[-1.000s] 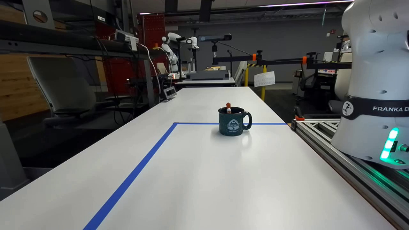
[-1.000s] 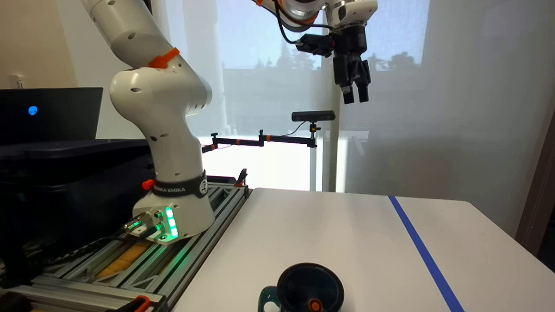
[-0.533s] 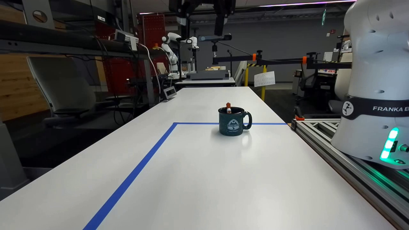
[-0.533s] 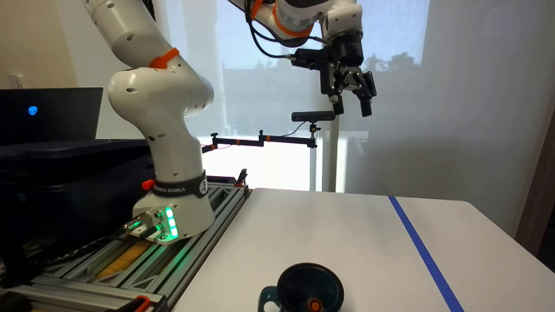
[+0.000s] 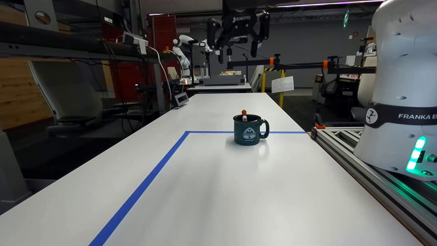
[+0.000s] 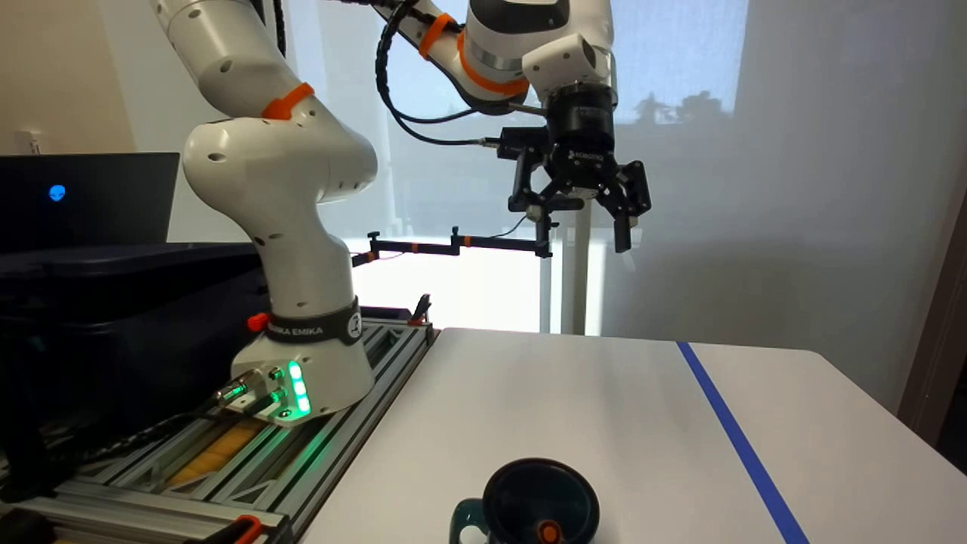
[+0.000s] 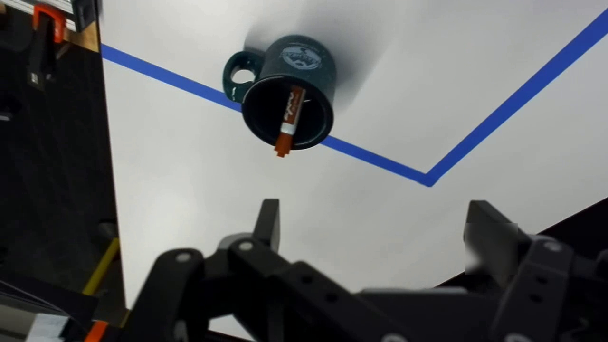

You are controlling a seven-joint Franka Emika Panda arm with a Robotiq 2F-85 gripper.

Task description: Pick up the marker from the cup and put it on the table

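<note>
The dark teal cup (image 5: 248, 134) stands upright on the white table (image 5: 211, 184). It shows in an exterior view at the bottom edge, partly cut off (image 6: 529, 487), and in the wrist view (image 7: 316, 71). The marker (image 5: 244, 115) leans inside the cup, its orange-brown cap above the rim; it also shows in an exterior view (image 6: 549, 532) and the wrist view (image 7: 290, 116). My gripper (image 5: 237, 55) is wide open and empty, high above the table, apart from the cup. It also shows in an exterior view (image 6: 582, 243). In the wrist view, cup and marker lie beyond the left finger.
Blue tape (image 5: 164, 160) marks a corner on the table. The railed grey bench (image 6: 363, 423) with the robot base runs along one table edge. A small grey device (image 5: 181, 99) stands at the opposite edge. A camera on a jointed arm (image 6: 545, 202) stands beyond the table.
My gripper has come down from high up, entering view from the top in an exterior view. Its fingers have stayed wide open. The cup and marker have not moved.
</note>
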